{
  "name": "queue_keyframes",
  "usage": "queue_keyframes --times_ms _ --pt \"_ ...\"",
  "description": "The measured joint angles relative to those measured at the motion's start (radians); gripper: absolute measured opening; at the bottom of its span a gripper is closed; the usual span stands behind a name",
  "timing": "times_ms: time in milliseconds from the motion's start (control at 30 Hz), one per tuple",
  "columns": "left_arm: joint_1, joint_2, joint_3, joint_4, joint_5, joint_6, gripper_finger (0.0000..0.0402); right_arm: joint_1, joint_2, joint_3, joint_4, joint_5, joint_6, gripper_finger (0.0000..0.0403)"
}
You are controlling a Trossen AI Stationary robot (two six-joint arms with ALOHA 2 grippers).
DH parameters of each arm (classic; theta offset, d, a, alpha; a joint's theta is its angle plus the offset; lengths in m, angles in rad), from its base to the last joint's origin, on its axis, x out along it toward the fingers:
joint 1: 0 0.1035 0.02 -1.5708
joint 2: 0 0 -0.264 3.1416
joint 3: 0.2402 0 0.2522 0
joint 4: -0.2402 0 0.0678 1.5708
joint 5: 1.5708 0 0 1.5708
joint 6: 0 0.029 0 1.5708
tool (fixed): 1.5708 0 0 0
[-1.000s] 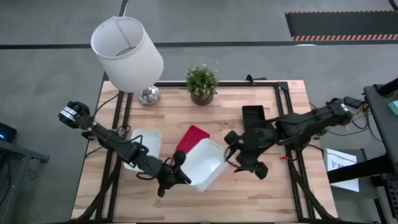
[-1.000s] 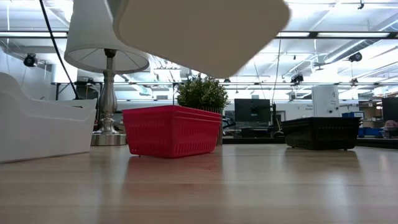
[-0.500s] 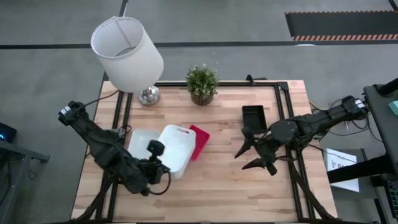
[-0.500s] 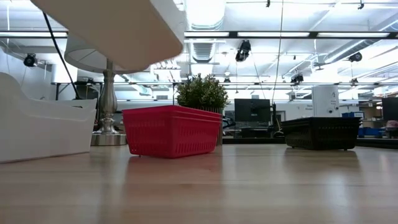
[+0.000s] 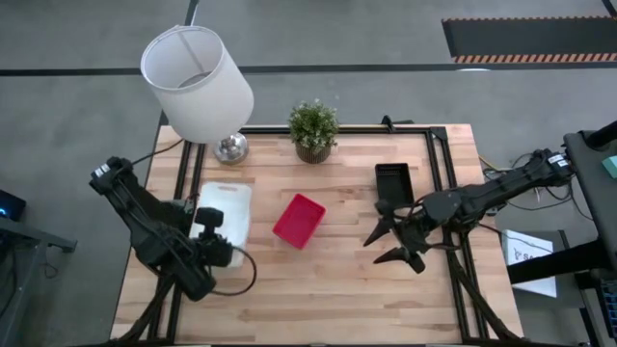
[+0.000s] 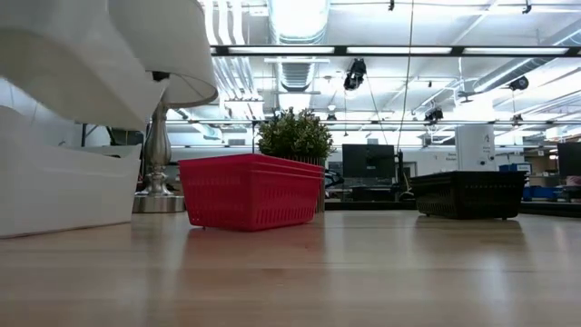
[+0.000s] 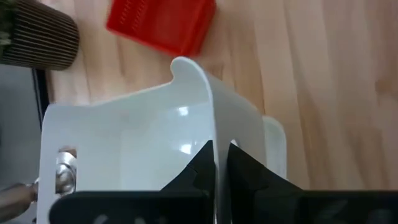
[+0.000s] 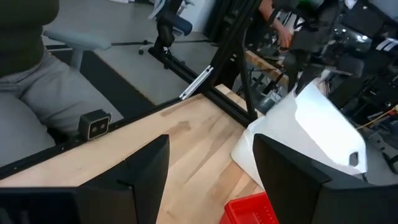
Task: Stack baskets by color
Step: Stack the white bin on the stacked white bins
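Now: left gripper [image 7: 216, 163] grips white basket [image 5: 224, 207] | tilted, seemingly smooth-walled

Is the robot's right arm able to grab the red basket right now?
Probably yes. The right gripper hangs open beside the red basket, with only bare table between them. The left gripper is busy holding a white basket farther off.

A lab: ceiling ducts [image 6: 300, 68], computer monitors [image 6: 368, 163], and open industrial floor beyond.
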Motion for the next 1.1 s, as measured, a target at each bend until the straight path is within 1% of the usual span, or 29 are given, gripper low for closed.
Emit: queue_keyframes --times_ms 100,200,267,400,533,733,833,1100 --pt "-0.036 0.002 -0.06 0.006 0.007 0.0 0.0 -0.003 0.003 -0.016 0.003 0.001 0.001 0.0224" --pt "-0.049 0.002 -0.107 0.007 0.006 -0.006 0.0 -0.006 0.008 -0.022 0.013 0.007 0.005 0.0224" --pt "-0.054 0.001 -0.129 0.009 0.017 -0.038 0.0 -0.006 0.009 -0.026 0.018 0.008 0.02 0.0224" --pt "-0.057 0.001 -0.166 0.035 0.081 -0.066 0.0 -0.008 0.014 -0.026 0.02 0.008 0.046 0.0224" --pt "-0.061 0.0 -0.184 0.053 0.105 -0.11 0.0 -0.008 0.021 -0.027 0.02 0.008 0.049 0.0224" --pt "-0.062 0.0 -0.21 0.054 0.201 -0.189 0.0 -0.008 0.028 -0.028 0.019 0.009 0.072 0.0224" --pt "-0.062 0.0 -0.219 0.058 0.213 -0.232 0.0 -0.008 0.028 -0.028 0.02 0.024 0.088 0.0224" --pt "-0.062 -0.001 -0.201 0.069 0.228 -0.233 0.0 -0.008 0.028 -0.028 0.02 0.024 0.103 0.0224"
